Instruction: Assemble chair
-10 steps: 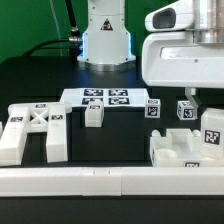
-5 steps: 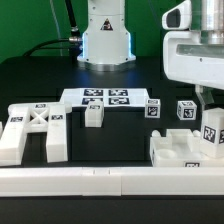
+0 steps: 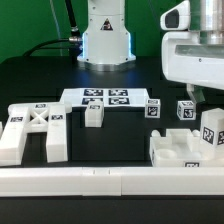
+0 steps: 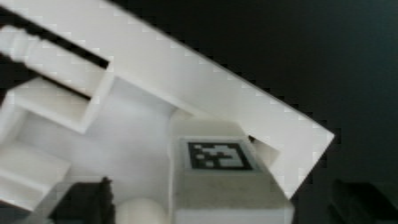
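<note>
Since a second ago my arm has slid toward the exterior view's right; over the last half second it barely shifts. My claw (image 3: 204, 100) hangs just above the tagged post (image 3: 212, 128), which stands at the seat block (image 3: 172, 150). My fingers are apart, not clamped on it. The X-frame (image 3: 33, 130) lies well apart, at the exterior view's left.

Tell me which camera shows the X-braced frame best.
The exterior view: the X-braced frame lies in plain view at that view's left. The wrist view shows none of it, only another tagged white piece close up.
</note>
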`<state>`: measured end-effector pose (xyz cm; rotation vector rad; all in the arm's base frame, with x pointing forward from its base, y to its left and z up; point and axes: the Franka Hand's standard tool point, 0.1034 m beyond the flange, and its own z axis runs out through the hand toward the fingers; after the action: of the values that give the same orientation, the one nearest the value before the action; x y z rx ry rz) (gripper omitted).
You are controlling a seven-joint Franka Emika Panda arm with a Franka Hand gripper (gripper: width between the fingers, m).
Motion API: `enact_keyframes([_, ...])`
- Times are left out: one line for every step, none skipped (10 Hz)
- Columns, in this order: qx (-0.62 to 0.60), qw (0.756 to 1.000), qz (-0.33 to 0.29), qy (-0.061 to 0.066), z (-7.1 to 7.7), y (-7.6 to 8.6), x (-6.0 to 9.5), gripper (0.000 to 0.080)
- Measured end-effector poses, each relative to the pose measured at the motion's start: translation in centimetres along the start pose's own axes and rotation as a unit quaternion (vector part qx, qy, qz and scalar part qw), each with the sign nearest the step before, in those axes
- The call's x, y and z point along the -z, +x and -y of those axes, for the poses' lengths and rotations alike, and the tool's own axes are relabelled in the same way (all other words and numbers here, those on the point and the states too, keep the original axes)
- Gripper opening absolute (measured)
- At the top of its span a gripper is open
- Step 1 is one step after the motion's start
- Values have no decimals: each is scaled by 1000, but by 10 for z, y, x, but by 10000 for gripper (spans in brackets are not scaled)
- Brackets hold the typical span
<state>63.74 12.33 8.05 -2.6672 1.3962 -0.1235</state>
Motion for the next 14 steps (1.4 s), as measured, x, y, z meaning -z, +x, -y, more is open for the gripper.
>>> enact_keyframes([52, 999, 0, 0, 0, -1, 0, 640])
enact_keyframes([85, 996, 0, -1, 1, -2, 0, 640])
enact_keyframes([138, 990, 0, -4, 1, -4, 0, 648])
enact_keyframes([172, 985, 0, -4, 2, -5, 0, 648])
enact_keyframes([225, 974, -1, -5, 2, -5, 0, 649])
enact_keyframes([285, 958, -1, -5, 2, -3, 0, 649])
enact_keyframes([330, 944, -2, -5, 1, 0, 1, 649])
enact_keyframes([364, 931, -3, -9, 1, 0, 1, 649])
enact_keyframes([407, 913, -4, -12, 1, 0, 1, 649])
enact_keyframes([432, 902, -4, -13, 1, 0, 1, 649])
enact_keyframes([475, 880, -5, -16, 1, 1, 1, 649])
enact_keyframes([505, 863, -7, -20, 1, 1, 1, 649])
enact_keyframes([523, 852, -6, -20, 0, 2, 1, 649])
enact_keyframes([557, 830, -6, -21, -1, 5, 2, 649])
